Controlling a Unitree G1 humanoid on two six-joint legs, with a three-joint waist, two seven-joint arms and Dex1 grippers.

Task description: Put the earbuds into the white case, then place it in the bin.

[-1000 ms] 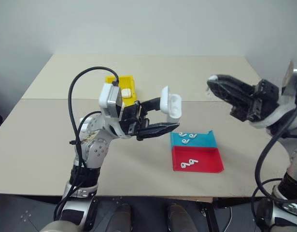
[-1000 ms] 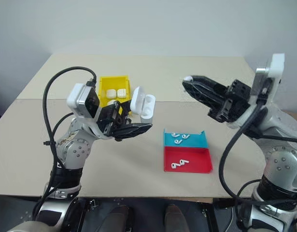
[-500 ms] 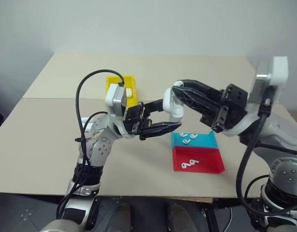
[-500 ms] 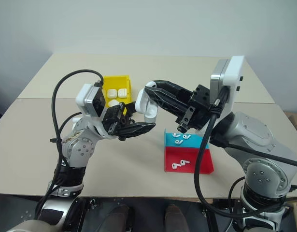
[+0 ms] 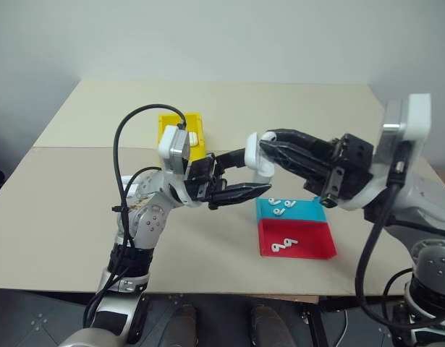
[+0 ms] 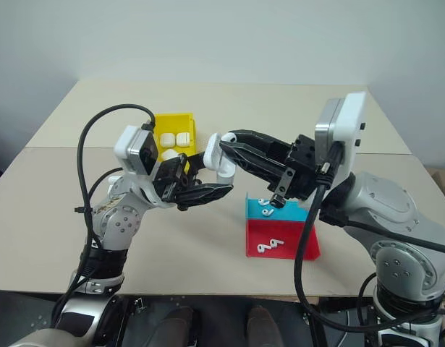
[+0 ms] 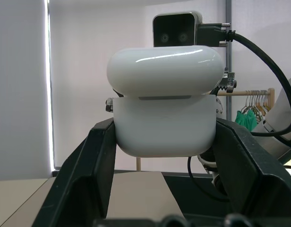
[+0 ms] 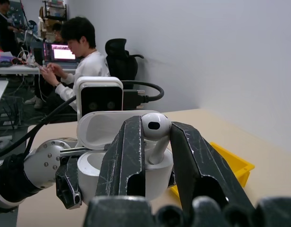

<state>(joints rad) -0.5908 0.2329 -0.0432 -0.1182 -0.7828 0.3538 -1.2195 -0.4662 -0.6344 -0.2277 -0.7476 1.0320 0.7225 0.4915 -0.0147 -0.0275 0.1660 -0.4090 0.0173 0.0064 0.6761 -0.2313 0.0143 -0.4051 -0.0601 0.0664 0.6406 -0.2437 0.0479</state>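
One beige rectangular table [image 5: 77, 217] carries everything. Three small plastic trays on it: one bright yellow low-walled bin [image 6: 171, 134] with three white cases inside, one flat blue tray [image 5: 309, 211] with three loose white pieces in it, one flat red tray [image 5: 312, 242] with two, the red touching the blue on its near side.

Two grippers meet above the table, between bin and trays. Left gripper [image 5: 240, 177] is clamped on the one glossy white rounded charging case [image 7: 164, 125], lid flipped up, held off the table. Right gripper [image 8: 152, 142] pinches one tiny glossy white earbud [image 8: 156, 126] between its fingertips, stem down, right at the case's open mouth.

One person [image 8: 81, 61] sits at a desk in the background of the right wrist view.

Against a second ago: right gripper, then well apart on the right, has come across to the case. Left gripper and case unchanged in place.
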